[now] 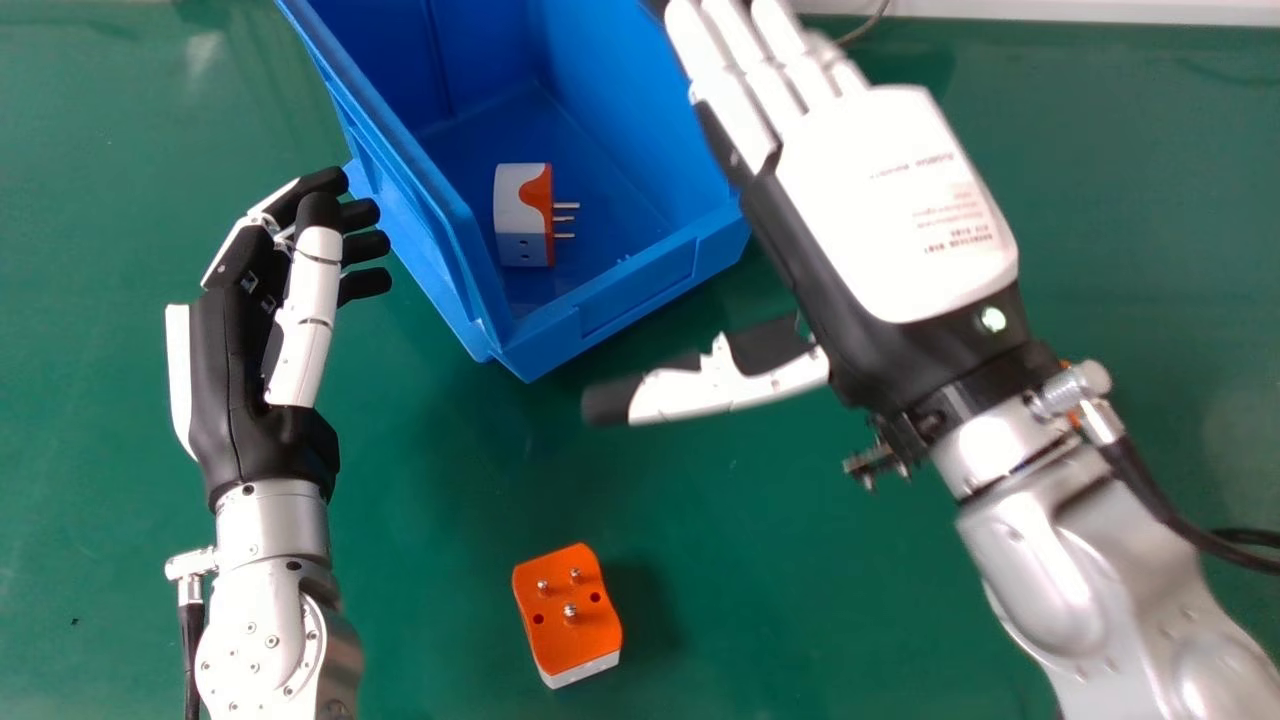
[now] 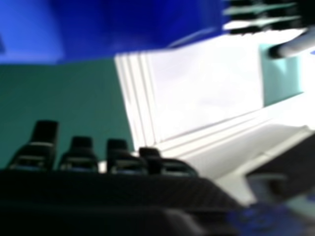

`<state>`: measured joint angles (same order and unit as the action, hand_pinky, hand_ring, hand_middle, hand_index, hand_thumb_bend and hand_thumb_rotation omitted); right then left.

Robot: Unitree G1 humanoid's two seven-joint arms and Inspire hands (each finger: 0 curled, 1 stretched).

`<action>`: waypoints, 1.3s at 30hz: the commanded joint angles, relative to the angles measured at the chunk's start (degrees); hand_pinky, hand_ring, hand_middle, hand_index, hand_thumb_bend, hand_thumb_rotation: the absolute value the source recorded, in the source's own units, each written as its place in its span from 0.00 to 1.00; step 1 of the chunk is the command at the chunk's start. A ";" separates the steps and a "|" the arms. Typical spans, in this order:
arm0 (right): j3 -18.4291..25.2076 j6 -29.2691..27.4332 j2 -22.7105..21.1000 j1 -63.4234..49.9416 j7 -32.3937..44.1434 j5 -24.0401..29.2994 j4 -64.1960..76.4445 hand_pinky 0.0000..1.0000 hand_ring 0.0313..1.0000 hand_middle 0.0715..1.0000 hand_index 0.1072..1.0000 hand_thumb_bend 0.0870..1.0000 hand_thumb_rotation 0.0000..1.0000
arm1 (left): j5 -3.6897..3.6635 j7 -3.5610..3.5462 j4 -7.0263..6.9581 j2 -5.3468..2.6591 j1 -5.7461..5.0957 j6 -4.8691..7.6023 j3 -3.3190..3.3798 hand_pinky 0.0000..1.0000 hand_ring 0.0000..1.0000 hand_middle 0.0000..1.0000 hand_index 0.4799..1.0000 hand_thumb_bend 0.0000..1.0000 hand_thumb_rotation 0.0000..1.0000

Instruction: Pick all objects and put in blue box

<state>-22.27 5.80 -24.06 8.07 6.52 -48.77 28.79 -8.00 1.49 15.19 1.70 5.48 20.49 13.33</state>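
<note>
While one adapter (image 1: pixel 522 225) lies in the blue box (image 1: pixel 637 287), the right hand (image 1: pixel 890 200) is near, fingers straight, thumb spread away.

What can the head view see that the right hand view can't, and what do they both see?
The head view: a white-and-orange plug inside the box, another plug on the table with its prongs up, and the robot's left hand beside the box. A bit of orange peeks out by the right wrist, but I can't tell what it is.

The right hand view: a big white surface with ridges along its edge.

Both: the blue box, the green table and the right hand.
</note>
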 commanded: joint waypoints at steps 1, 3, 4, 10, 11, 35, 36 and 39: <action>1.65 1.87 -0.42 -0.53 7.35 1.78 6.15 0.88 0.99 0.99 1.00 0.97 0.77 | -0.37 -0.42 -0.73 0.73 0.26 0.37 0.27 0.60 0.64 0.66 0.40 0.55 0.61; 1.87 3.44 -0.90 -0.60 13.32 1.70 9.11 0.88 0.99 0.99 1.00 0.97 0.77 | -0.50 -0.58 -0.66 0.84 0.28 0.48 0.47 0.60 0.64 0.66 0.40 0.55 0.61; 1.99 3.87 -0.79 -0.59 15.00 1.43 9.88 0.86 0.98 1.00 1.00 0.98 0.75 | -0.53 -0.65 -0.62 0.87 0.29 0.56 0.55 0.60 0.64 0.66 0.40 0.54 0.61; 3.87 7.40 -1.24 -0.03 26.84 1.44 15.77 0.84 0.97 1.00 1.00 0.98 0.72 | -0.58 -0.59 -0.26 1.16 0.57 0.24 0.59 0.60 0.64 0.67 0.40 0.54 0.61; 4.25 7.81 -1.56 0.32 28.78 1.40 16.50 0.83 0.96 0.99 1.00 0.99 0.69 | -0.44 -0.55 -0.20 1.23 0.58 0.36 0.52 0.60 0.64 0.67 0.41 0.54 0.62; 4.60 8.09 -5.90 6.05 52.30 1.61 19.51 0.78 0.95 0.99 1.00 1.00 0.59 | 0.44 0.32 -0.16 1.46 1.29 -0.49 0.38 0.60 0.65 0.68 0.45 0.56 0.65; 4.54 7.93 -5.84 6.06 52.46 1.66 19.44 0.78 0.95 0.99 1.00 1.00 0.59 | 0.46 0.33 -0.27 1.46 1.26 -0.56 0.35 0.60 0.65 0.68 0.45 0.56 0.65; 4.16 7.45 -5.77 6.22 53.05 1.60 19.28 0.78 0.95 0.99 1.00 1.00 0.59 | 0.51 0.31 -0.34 1.48 1.31 -0.52 0.32 0.60 0.65 0.68 0.45 0.56 0.66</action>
<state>-18.02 14.00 -29.68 12.87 59.32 -47.48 47.05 -7.89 1.60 16.12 2.83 6.36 19.45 13.78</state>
